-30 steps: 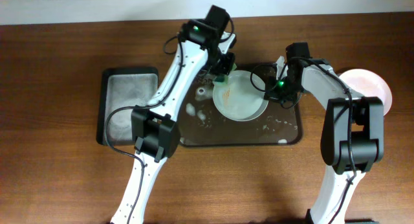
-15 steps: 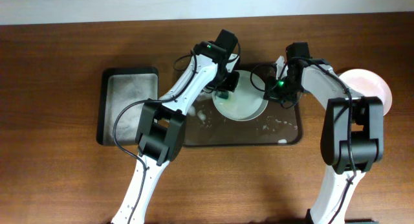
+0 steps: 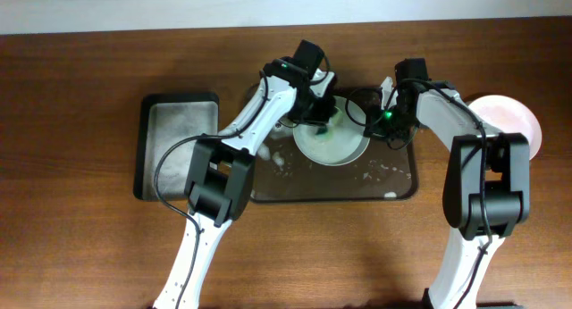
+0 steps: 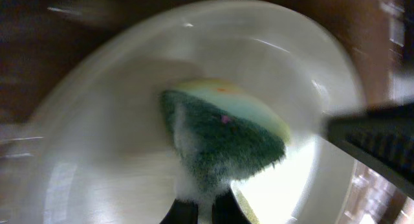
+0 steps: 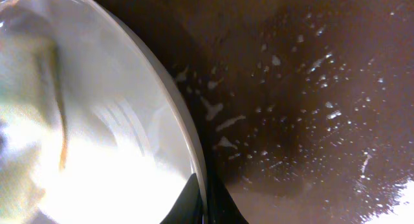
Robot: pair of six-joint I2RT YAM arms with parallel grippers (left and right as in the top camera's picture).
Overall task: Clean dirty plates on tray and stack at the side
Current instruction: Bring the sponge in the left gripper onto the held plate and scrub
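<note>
Left gripper [image 3: 318, 121] has carried sponge [image 4: 223, 136] further across plate [image 3: 349, 146]

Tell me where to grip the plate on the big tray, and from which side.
Pinch the plate by its right rim, coming from the right, as the right gripper does. It is shallow and lies flat on the wet tray, so only the thin edge offers a hold, and the sponge in the left gripper occupies its face.
</note>
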